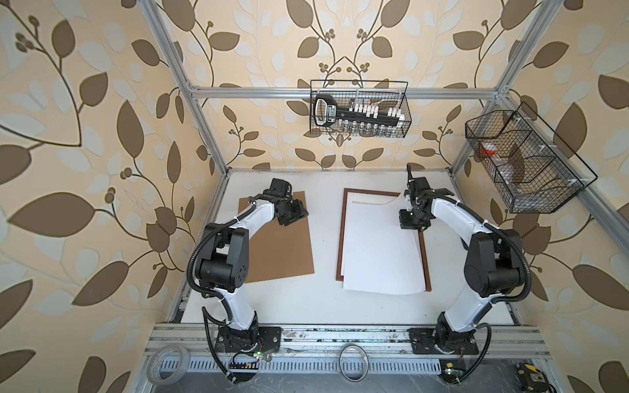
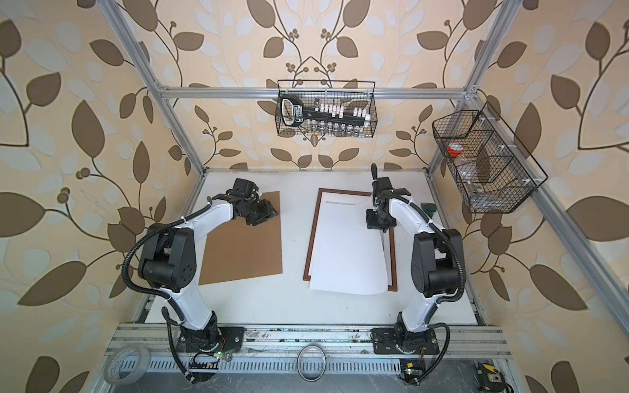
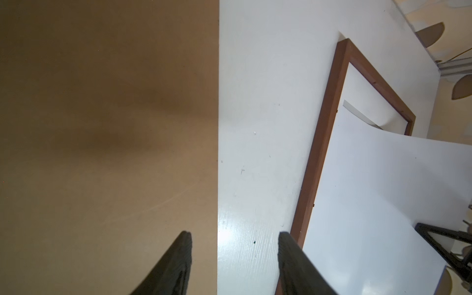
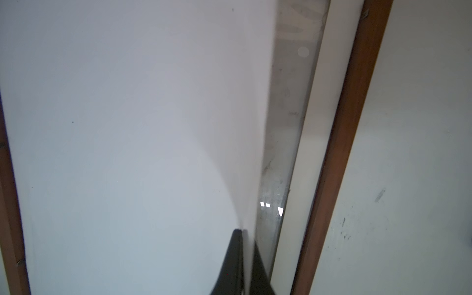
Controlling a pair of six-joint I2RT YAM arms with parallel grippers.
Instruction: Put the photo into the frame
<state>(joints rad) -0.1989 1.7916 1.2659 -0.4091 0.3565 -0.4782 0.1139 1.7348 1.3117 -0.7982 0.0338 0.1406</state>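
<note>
The photo (image 1: pixel 381 245) (image 2: pixel 347 251) lies with its plain white back up, skewed across the frame (image 1: pixel 341 238) (image 2: pixel 313 238), and its near edge overhangs the frame's near border. The printed side is hidden. My right gripper (image 1: pixel 408 226) (image 4: pixel 246 235) is shut on the photo's right edge (image 4: pixel 127 127) near the far corner and holds that corner lifted and curled. The frame's reddish-brown border (image 4: pixel 344 127) (image 3: pixel 319 153) runs beside it. My left gripper (image 1: pixel 301 212) (image 3: pixel 235 233) hangs open and empty over the right edge of the backing board.
The brown backing board (image 1: pixel 279 245) (image 3: pixel 102 127) lies left of the frame. A white mat (image 1: pixel 371 197) (image 3: pixel 370 94) shows inside the frame's far end. Wire baskets (image 1: pixel 360 109) (image 1: pixel 524 163) hang on the back and right walls. A tape roll (image 1: pixel 168 365) and a ring (image 1: pixel 354 365) sit by the front rail.
</note>
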